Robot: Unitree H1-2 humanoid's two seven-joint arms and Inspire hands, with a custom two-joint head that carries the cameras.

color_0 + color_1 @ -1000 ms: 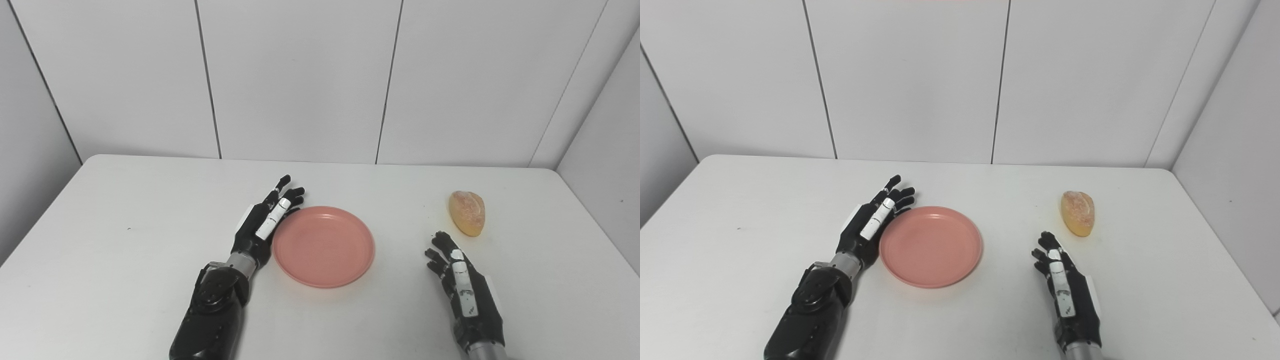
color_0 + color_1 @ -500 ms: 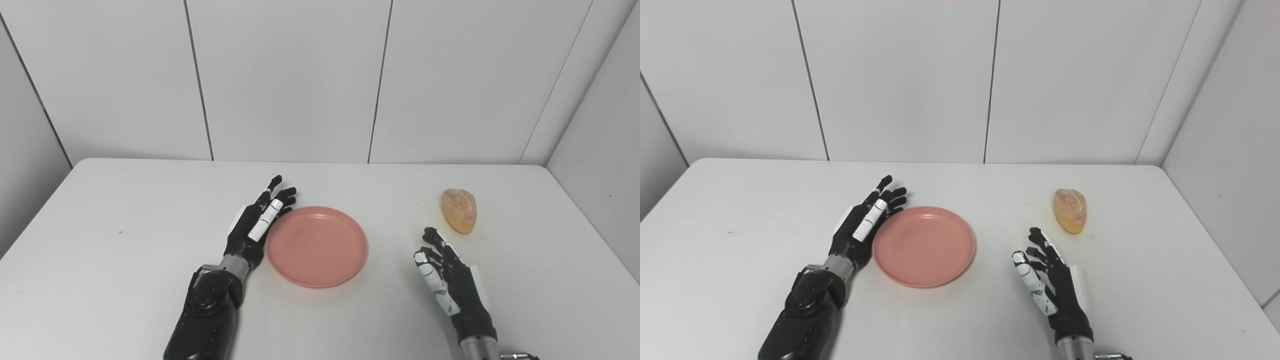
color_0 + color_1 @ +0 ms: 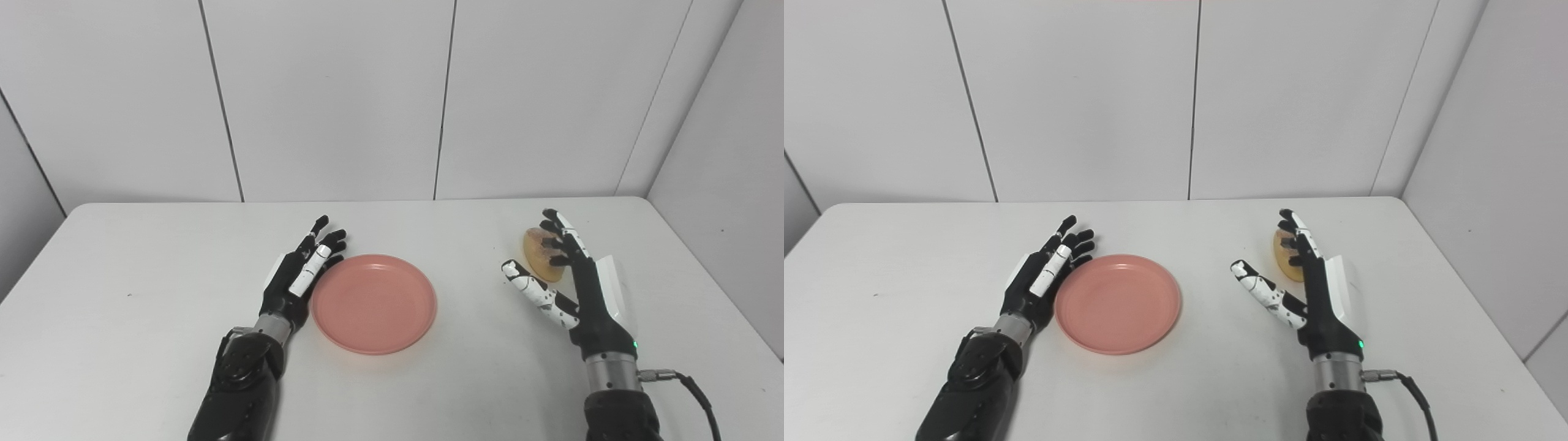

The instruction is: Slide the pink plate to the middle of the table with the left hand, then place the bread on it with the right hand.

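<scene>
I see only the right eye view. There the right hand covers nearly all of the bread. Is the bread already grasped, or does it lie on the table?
Observer: The left eye view shows more of the bread. Its rounded left part lies on the table, to the left of the right hand.
Operator: Is the hand closed around it?
Observer: No. In that view the fingers are stretched out and cross only the right side of the bread. The thumb points away to the left and is clear of it. I cannot tell whether the fingers touch the bread.
</scene>
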